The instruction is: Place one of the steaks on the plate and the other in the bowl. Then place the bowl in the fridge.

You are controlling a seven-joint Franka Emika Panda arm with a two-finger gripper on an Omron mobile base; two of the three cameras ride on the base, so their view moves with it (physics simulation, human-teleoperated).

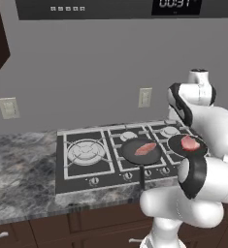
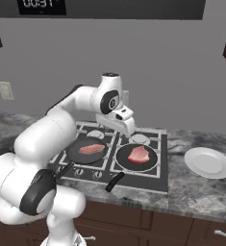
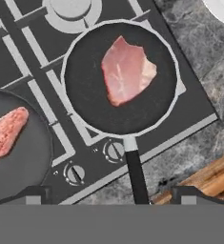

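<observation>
Step 1, picking a steak: the pincer [image 2: 127,129], probably released, hangs above the mid-frame steak [image 3: 127,70] in its frying pan [image 3: 85,102]; next, descend and grip.

Surface [image 2: 196,190] looks like mottled grey stone, kinda polished. Both pans [image 3: 120,78] are matt black with a smooth dark handle. Steaks [image 3: 127,69] are raw pink meat, the right one smooth with pale streaks, the left one [image 3: 6,133] grainier and redder. Plate [image 2: 208,162] is plain glossy white. Hob [image 1: 81,172] is dark matt with pale metal-looking burner caps. Cabinets [image 2: 133,221] are dark brown wood.
</observation>
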